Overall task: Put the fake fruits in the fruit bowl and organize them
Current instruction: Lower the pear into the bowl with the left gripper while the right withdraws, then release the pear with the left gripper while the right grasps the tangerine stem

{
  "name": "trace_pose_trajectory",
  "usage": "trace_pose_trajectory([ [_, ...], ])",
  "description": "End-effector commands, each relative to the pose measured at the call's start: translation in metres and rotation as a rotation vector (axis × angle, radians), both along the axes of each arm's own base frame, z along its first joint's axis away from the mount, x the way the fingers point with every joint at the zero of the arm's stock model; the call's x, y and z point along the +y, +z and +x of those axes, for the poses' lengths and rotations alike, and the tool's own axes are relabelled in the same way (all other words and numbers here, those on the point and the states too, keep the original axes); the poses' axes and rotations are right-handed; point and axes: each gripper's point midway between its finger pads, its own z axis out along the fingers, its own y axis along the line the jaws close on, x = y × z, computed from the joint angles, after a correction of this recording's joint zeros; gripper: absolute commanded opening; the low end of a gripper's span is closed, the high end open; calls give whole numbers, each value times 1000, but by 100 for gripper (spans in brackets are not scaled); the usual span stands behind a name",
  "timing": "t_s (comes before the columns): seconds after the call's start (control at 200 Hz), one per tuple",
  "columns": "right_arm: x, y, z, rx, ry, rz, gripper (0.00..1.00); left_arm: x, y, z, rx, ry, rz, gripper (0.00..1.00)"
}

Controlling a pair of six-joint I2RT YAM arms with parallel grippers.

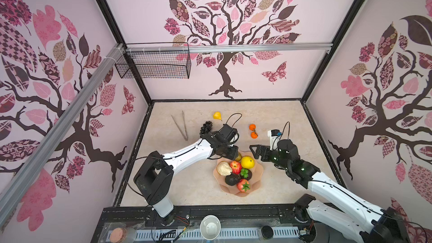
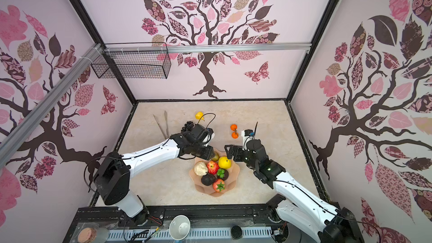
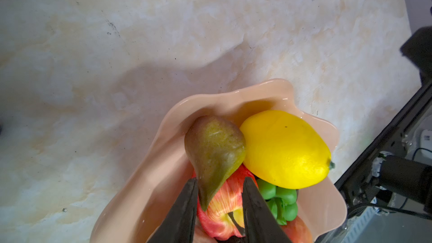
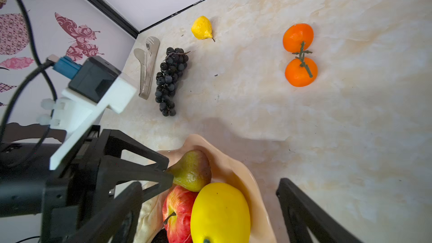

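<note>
1. The left gripper hung over the far side of the fruit bowl with its jaws partly apart. The thin neck of a green-brown pear lay between them, seemingly against one finger, with a gap to the other. Nothing was clamped.
2. That pear rested in the bowl, touching the lemon and lying over the red apple.
3. The right gripper stood wide open and empty, just beside the bowl's far right rim.
4. The bowl sat mid-worktop, toward the near edge. The grape bunch, small yellow pear and oranges lay outside it toward the far edge, with the tongs beside the grapes.
5. In both top views the left gripper's body hid its fingertips and most of the green-brown pear. Both wrist views cut off part of the bowl.
</note>
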Motion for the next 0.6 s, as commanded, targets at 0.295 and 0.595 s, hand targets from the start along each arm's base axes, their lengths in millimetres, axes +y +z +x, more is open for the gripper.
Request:
trace_pose_trajectory([
  [0.295,-19,6,25,17,-27,-61,84,12,38,8,-146,65,-74,45],
  [0.595,-40,-13,69,115,-96,-120,69,85,63,21,-352,311,-157,51],
])
